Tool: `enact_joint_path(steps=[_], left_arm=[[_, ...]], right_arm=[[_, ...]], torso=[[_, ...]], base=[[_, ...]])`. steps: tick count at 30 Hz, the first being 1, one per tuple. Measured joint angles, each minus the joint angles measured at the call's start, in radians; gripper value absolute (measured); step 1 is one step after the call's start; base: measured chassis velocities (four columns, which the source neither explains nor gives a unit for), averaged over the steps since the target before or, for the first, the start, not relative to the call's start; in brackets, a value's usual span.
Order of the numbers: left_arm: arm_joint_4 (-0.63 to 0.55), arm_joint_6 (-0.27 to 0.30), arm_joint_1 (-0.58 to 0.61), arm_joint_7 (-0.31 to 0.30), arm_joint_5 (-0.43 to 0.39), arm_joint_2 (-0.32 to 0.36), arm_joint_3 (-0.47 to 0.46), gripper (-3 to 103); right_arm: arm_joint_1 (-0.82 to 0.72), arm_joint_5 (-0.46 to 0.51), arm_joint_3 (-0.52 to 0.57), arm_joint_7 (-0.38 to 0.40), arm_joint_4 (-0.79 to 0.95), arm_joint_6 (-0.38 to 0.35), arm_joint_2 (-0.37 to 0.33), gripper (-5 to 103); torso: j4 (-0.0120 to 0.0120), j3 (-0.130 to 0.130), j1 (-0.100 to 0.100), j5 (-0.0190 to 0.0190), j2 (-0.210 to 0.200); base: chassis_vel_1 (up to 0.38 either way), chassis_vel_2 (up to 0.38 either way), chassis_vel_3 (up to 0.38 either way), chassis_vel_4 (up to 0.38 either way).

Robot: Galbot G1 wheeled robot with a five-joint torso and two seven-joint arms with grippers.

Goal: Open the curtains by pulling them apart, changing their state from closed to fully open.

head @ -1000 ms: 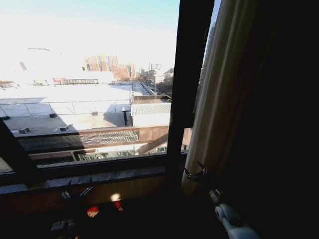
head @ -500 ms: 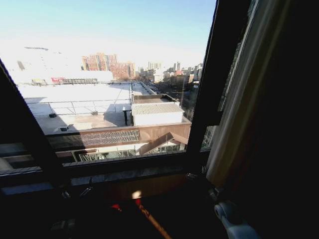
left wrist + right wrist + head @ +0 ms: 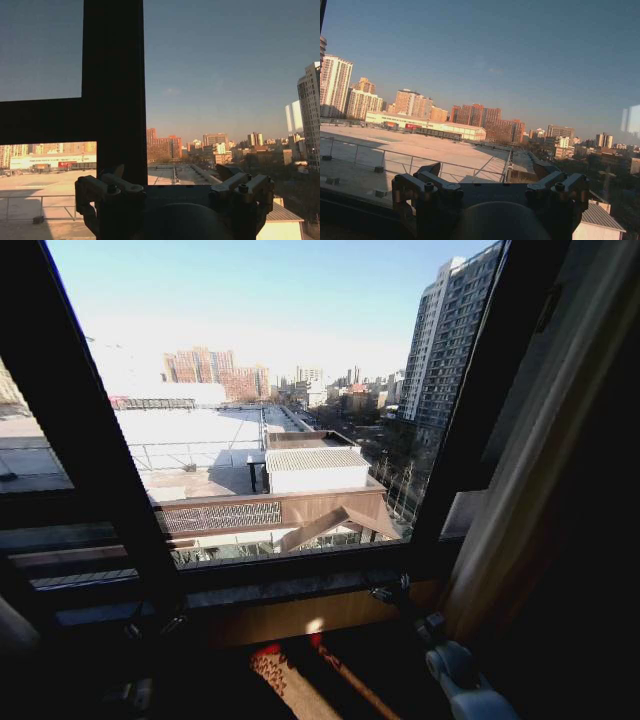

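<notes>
The right curtain (image 3: 522, 490) is a cream pleated panel bunched along the right side of the window, just right of a dark frame bar (image 3: 470, 440). My right gripper (image 3: 393, 592) hovers low by the sill, a little left of that panel's lower edge and not touching it. In the right wrist view my right gripper (image 3: 492, 182) is open, with nothing but the window view between its fingers. My left gripper (image 3: 155, 625) sits dim below the sill at the lower left. Seen from its own wrist, my left gripper (image 3: 172, 181) is open and empty, facing a dark frame bar (image 3: 115, 90).
A wooden sill (image 3: 290, 615) runs under the glass. A thick dark frame bar (image 3: 95, 440) slants across the left of the window. A patterned rug (image 3: 300, 680) lies on the floor below. Rooftops and tower blocks lie outside.
In the head view the frame bars and the right curtain have slid rightward while the far buildings stayed put. A second frame bar has come in at the left. The right gripper no longer touches the curtain edge.
</notes>
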Motion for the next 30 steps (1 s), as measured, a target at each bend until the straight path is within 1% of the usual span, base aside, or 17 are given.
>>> enact_joint_path(steps=[3,6,11,13,15,19,24,30], left_arm=[[0.0,0.0,0.0,0.0,0.0,0.0,0.0,100],[0.0,0.0,0.0,0.0,0.0,0.0,0.0,100],[0.0,0.0,0.0,0.0,0.0,0.0,0.0,100],[0.0,0.0,0.0,0.0,0.0,0.0,0.0,100],[0.0,0.0,0.0,0.0,0.0,0.0,0.0,100],[0.0,0.0,0.0,0.0,0.0,0.0,0.0,100],[0.0,0.0,0.0,0.0,0.0,0.0,0.0,100],[0.0,0.0,0.0,0.0,0.0,0.0,0.0,100]], right_arm=[[0.002,0.0,-0.002,0.0,-0.001,0.0,0.0,100],[0.005,0.0,-0.006,0.0,-0.002,-0.001,0.001,100],[0.008,0.0,-0.012,0.0,-0.002,-0.002,0.001,100],[0.008,0.0,-0.013,0.0,-0.002,-0.002,0.001,100],[0.009,-0.001,-0.016,0.0,-0.003,-0.002,0.002,100],[0.01,-0.001,-0.019,0.0,-0.003,-0.002,0.004,100],[0.012,-0.002,-0.023,0.0,-0.003,-0.003,0.007,100],[0.018,-0.001,-0.033,0.003,-0.003,-0.002,0.012,100]], torso=[[0.0,0.0,0.0,-0.0003,0.0],[0.0,0.0,0.0,0.0002,0.0],[0.0001,0.0,0.0,-0.0005,0.0],[0.0001,0.0,0.0,-0.0004,0.0],[0.0,0.0,0.0,0.0007,0.0],[-0.0001,0.0,0.0,-0.0004,0.0],[0.0,0.0,0.0,0.0002,0.0],[0.0,0.0,0.0,-0.0002,0.0]], base=[[0.378,0.321,-0.386,-0.317],[0.409,0.317,-0.404,-0.309],[0.405,0.299,-0.403,-0.309],[0.419,0.328,-0.41,-0.319],[0.388,0.317,-0.398,-0.328],[0.355,0.295,-0.369,-0.328],[0.388,0.326,-0.387,-0.329],[0.389,0.332,-0.406,-0.324]])
